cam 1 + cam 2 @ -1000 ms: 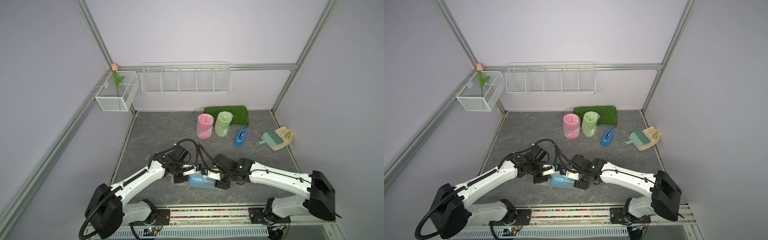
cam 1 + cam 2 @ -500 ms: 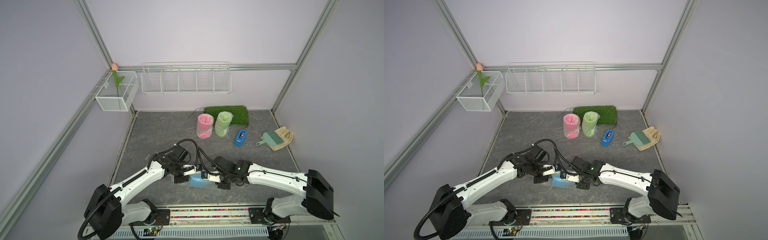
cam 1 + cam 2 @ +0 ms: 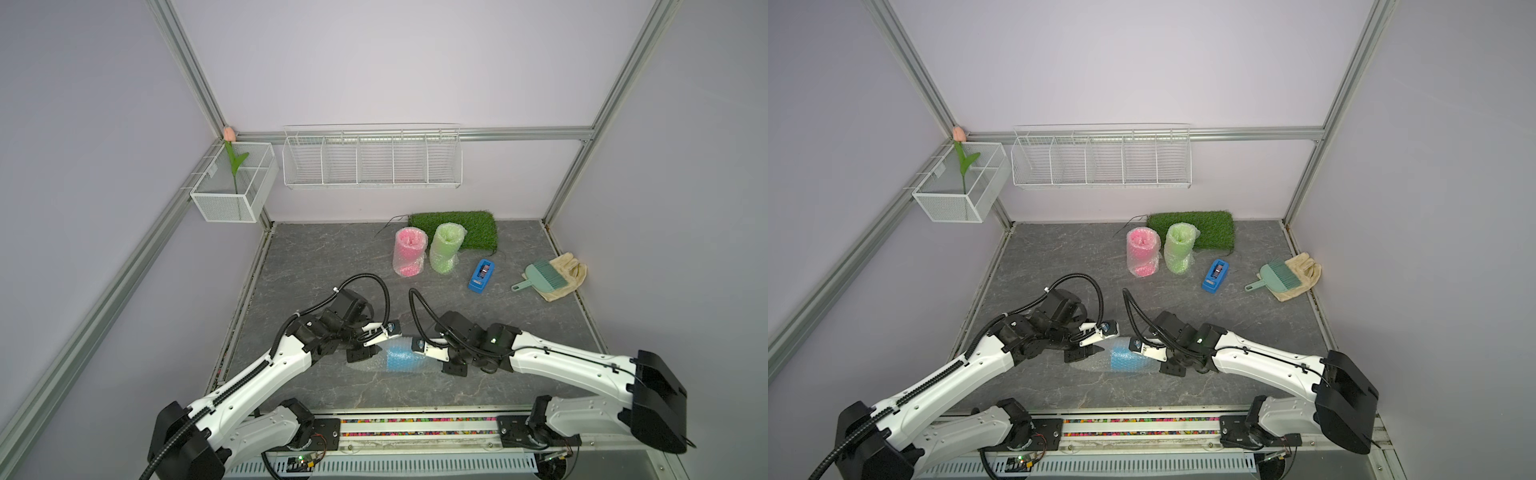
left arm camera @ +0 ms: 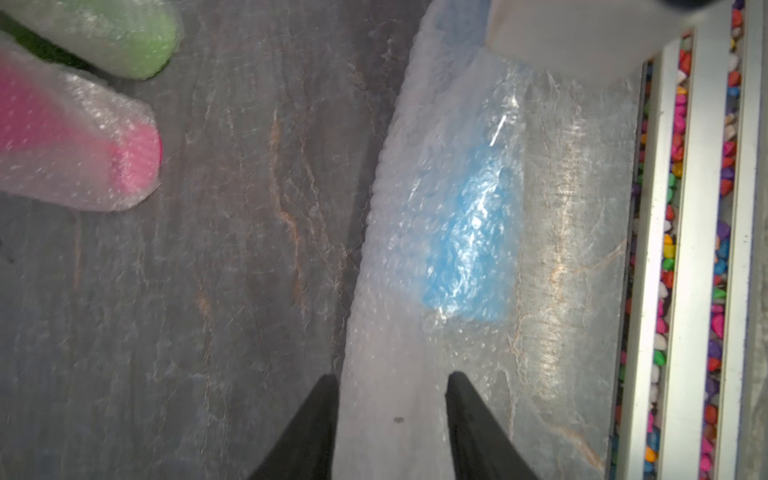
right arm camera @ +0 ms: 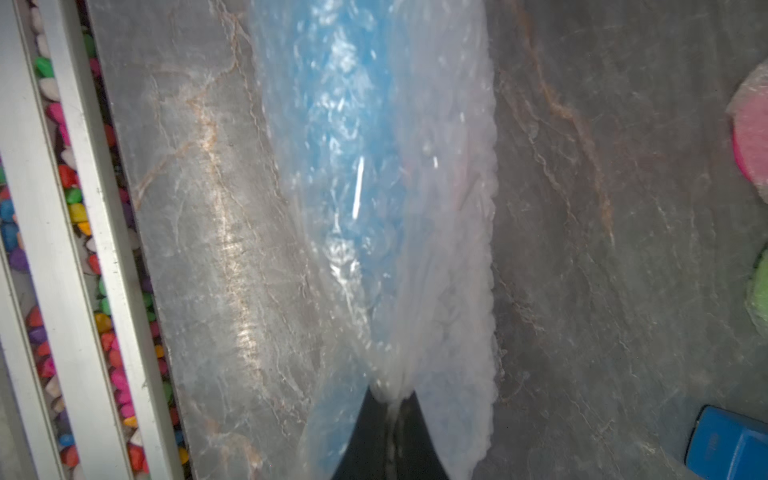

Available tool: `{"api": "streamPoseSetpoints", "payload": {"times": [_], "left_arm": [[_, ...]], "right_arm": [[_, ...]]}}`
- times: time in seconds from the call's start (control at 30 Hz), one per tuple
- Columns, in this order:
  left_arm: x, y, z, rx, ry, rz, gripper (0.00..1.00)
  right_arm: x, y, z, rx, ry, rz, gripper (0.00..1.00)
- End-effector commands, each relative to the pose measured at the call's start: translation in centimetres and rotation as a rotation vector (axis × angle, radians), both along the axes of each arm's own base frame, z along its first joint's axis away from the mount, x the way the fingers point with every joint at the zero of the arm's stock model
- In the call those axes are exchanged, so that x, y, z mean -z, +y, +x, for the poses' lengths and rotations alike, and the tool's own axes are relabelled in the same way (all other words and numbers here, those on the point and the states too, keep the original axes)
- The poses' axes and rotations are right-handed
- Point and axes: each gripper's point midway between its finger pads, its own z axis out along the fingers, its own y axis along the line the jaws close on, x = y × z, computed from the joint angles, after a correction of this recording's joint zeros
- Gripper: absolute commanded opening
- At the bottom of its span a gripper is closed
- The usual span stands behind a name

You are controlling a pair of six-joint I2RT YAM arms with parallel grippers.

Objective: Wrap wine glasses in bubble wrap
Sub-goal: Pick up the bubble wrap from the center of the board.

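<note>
The blue wine glass (image 3: 400, 360) (image 3: 1126, 360) lies on its side near the table's front edge, rolled in clear bubble wrap (image 4: 395, 291) (image 5: 440, 249). My left gripper (image 4: 392, 376) (image 3: 379, 341) is open, its black fingers standing on either side of one flattened end of the wrap. At the opposite end my right gripper (image 5: 390, 395) (image 3: 424, 356) is shut on the bunched bubble wrap. The pink wine glass (image 3: 409, 251) (image 4: 62, 145) and the green wine glass (image 3: 446, 247) (image 4: 120, 37) stand wrapped at the back.
A green grass mat (image 3: 473, 228) lies behind the wrapped glasses. A blue tape dispenser (image 3: 481, 276), a teal brush and dustpan (image 3: 540, 278) and a beige cloth (image 3: 569, 274) lie to the right. A rail of coloured pebbles (image 4: 681, 249) runs along the front edge.
My left gripper has opened and let go of its end of the wrap. My right gripper has closed on the other end, after moving in slightly toward the blue glass.
</note>
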Motion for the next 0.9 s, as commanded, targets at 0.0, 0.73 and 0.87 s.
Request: {"api": "streamPoseSetpoints", "payload": {"times": [0.0, 0.73, 0.87], "left_arm": [[-2.9, -0.6, 0.2, -0.012, -0.069, -0.100, 0.54], [-14.5, 5.2, -4.2, -0.143, -0.344, -0.415, 0.99], [-16.1, 5.4, -4.7, -0.144, -0.384, -0.487, 0.99]], "right_arm": [[-1.8, 0.3, 1.0, 0.036, -0.061, 0.091, 0.07], [-11.6, -2.3, 1.6, 0.105, -0.344, 0.455, 0.07], [-13.1, -2.5, 0.7, 0.077, -0.354, 0.511, 0.07]]}}
